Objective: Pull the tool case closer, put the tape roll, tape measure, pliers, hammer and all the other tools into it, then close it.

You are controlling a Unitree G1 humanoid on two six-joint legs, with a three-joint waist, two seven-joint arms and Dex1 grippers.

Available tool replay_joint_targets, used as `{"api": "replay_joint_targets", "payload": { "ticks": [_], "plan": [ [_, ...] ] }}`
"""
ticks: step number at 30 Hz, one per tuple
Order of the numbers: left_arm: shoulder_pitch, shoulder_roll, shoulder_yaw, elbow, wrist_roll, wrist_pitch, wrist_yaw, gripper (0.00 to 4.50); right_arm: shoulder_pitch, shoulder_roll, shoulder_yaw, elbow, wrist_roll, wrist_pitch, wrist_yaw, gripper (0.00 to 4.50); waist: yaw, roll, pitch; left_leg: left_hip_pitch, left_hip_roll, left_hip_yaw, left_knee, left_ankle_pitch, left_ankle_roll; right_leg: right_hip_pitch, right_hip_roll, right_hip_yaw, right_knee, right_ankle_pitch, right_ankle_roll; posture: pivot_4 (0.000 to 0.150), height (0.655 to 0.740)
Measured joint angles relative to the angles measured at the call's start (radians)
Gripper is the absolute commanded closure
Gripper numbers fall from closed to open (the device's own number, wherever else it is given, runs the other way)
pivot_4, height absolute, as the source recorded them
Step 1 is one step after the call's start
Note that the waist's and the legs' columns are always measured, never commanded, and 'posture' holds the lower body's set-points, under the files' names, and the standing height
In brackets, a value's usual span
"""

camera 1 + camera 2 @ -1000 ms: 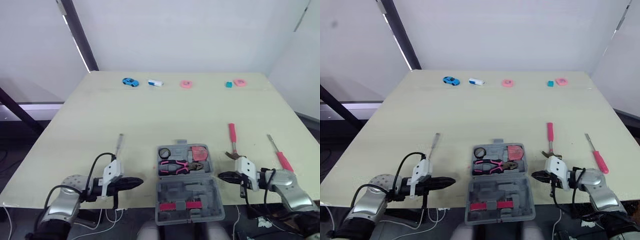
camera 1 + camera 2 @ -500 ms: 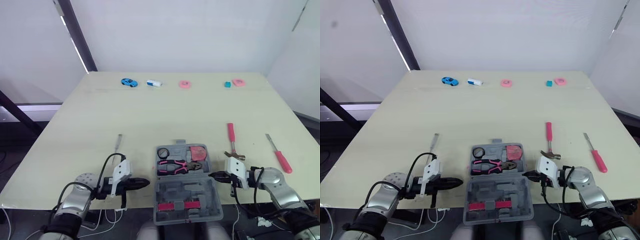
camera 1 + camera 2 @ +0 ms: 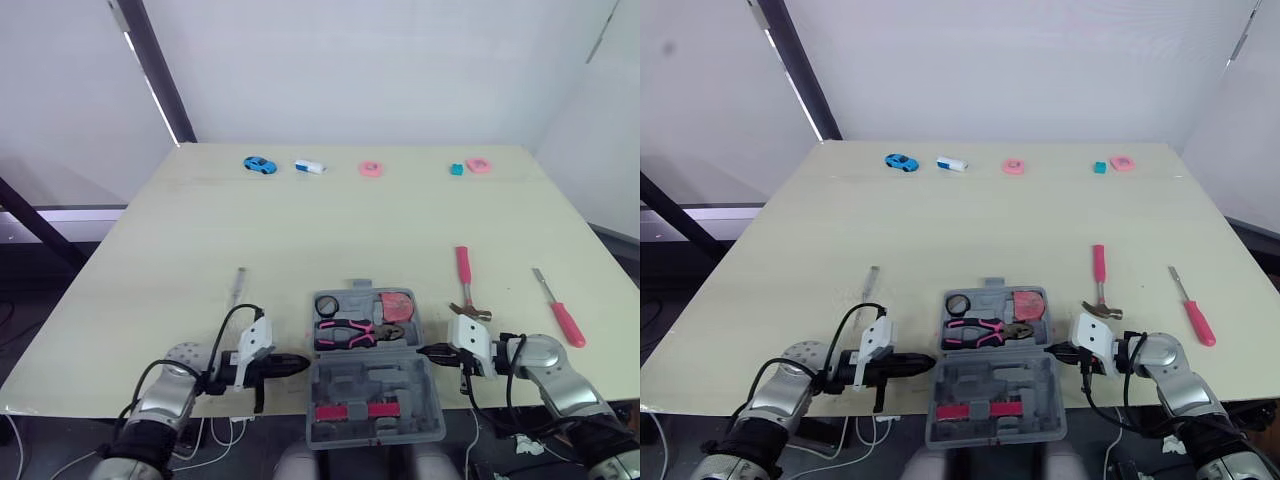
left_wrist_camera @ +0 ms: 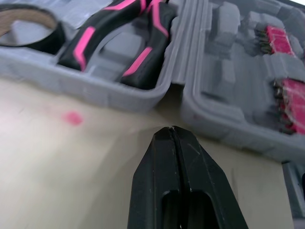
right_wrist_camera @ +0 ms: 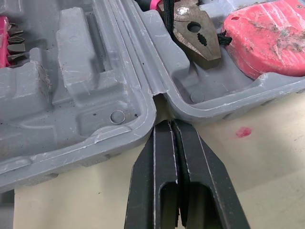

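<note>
The grey tool case [image 3: 372, 376] lies open at the table's near edge. Its far half holds a black tape roll [image 3: 329, 305], pink-handled pliers [image 3: 350, 334] and a pink tape measure [image 3: 398, 303]. A red-handled hammer [image 3: 463, 275] lies right of the case, with a red-handled screwdriver [image 3: 565, 322] further right. A thin metal tool [image 3: 238, 285] lies to the left. My left gripper [image 3: 300, 364] is shut, its tip at the case's left side by the hinge [image 4: 172, 129]. At the right end of the hinge, my right gripper [image 3: 422, 351] is shut, its tip close to the case [image 5: 170, 123].
Along the table's far edge sit a blue toy car [image 3: 259, 164], a white and blue piece [image 3: 310, 167], two pink pieces [image 3: 371, 169] and a teal cube [image 3: 457, 169]. The case's near half reaches past the table's front edge.
Both shut grippers have closed in on the case from either side, the left moving right and the right moving left to the hinge ends. The tools have not moved.
</note>
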Motion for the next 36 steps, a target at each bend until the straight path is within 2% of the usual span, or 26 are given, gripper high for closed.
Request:
{"api": "replay_joint_targets", "payload": {
  "ticks": [16, 36],
  "plan": [
    [-0.076, -0.055, -0.017, 0.08, 0.038, -0.024, 0.014, 4.5, -0.001, 0.001, -0.009, 0.003, -0.011, 0.018, -0.006, 4.46, 0.012, 0.001, 0.0, 0.001, 0.0, -0.001, 0.003, 0.0, 0.0, 0.001, 0.0, 0.0, 0.002, 0.0, 0.0, 0.15, 0.7395],
    [-0.219, -0.095, 0.011, 0.24, 0.065, -0.022, 0.11, 4.5, -0.117, 0.078, -0.026, 0.162, -0.021, 0.0, -0.09, 4.46, 0.009, 0.001, 0.0, -0.001, 0.0, -0.002, 0.003, 0.0, 0.0, 0.001, 0.002, 0.001, 0.002, 0.0, 0.0, 0.15, 0.7395]
  ]
}}
